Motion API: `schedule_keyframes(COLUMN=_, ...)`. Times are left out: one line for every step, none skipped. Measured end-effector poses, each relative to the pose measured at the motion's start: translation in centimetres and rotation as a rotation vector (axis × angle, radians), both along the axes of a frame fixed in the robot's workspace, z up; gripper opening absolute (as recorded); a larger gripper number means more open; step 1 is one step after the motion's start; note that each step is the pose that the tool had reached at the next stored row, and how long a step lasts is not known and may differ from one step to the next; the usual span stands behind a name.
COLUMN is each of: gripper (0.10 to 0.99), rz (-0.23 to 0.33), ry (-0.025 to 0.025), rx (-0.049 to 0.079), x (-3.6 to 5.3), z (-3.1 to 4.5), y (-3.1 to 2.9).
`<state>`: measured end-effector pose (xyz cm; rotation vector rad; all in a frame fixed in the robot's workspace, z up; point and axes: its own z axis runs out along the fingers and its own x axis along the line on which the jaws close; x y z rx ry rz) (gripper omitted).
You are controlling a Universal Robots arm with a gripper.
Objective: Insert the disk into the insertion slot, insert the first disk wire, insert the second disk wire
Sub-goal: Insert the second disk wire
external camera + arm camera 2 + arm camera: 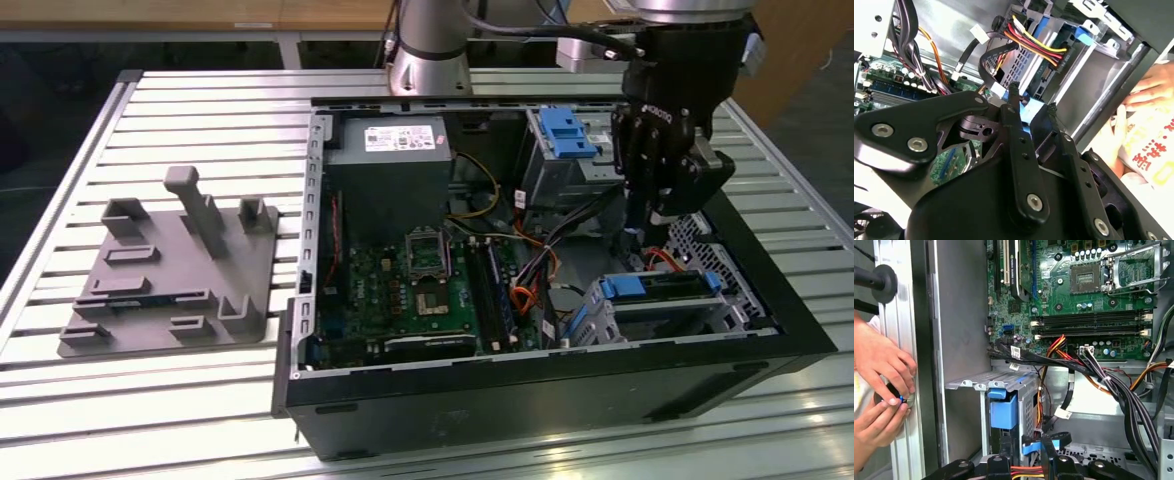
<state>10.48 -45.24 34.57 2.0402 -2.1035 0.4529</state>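
Closest in both wrist views is the black gripper point(1032, 102), its jaws part open around the blue plug of a black disk wire point(1034, 446). Just beyond it, the insertion slot point(971, 384) holds the disk point(1004, 412), whose blue frame shows at the cage's open end. Red, yellow and black leads point(1034, 42) run to that end. Farther on lies the green motherboard point(1079, 305). Outside the case wall, a person's hands point(881, 380) pinch a small round object over the desk point(200, 400). In the exterior view the slot sits at four o'clock in the open computer case point(534, 390), with the gripper above it at two o'clock. A blue-latched bay point(567, 135) stands at one o'clock, and a grey fixture point(174, 270) lies at nine o'clock.
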Motion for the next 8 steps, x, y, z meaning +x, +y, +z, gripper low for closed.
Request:
schedule_keyframes(gripper=0.365, rz=0.001, ry=0.0, rx=0.0, x=-0.05, z=0.02, y=0.0)
schedule_keyframes(gripper=0.365, rz=0.005, ry=0.0, rx=0.0, x=-0.13, z=0.02, y=0.01)
schedule_keyframes(gripper=0.365, rz=0.011, ry=0.0, rx=0.0, x=-0.19, z=0.02, y=0.0)
schedule_keyframes(gripper=0.365, rz=0.02, ry=0.0, rx=0.0, x=-0.22, z=0.02, y=0.0)
schedule_keyframes(gripper=0.365, rz=0.031, ry=-0.0001, rx=0.0, x=-0.24, z=0.02, y=0.0)
schedule_keyframes(gripper=0.365, rz=0.043, ry=-0.0001, rx=0.0, x=-0.25, z=0.02, y=0.0)
schedule_keyframes(gripper=0.365, rz=0.056, ry=0.0, rx=0.0, x=-0.27, z=0.02, y=0.01)
schedule_keyframes(gripper=0.365, rz=0.064, ry=0.0, rx=0.0, x=-0.29, z=0.01, y=0.0)
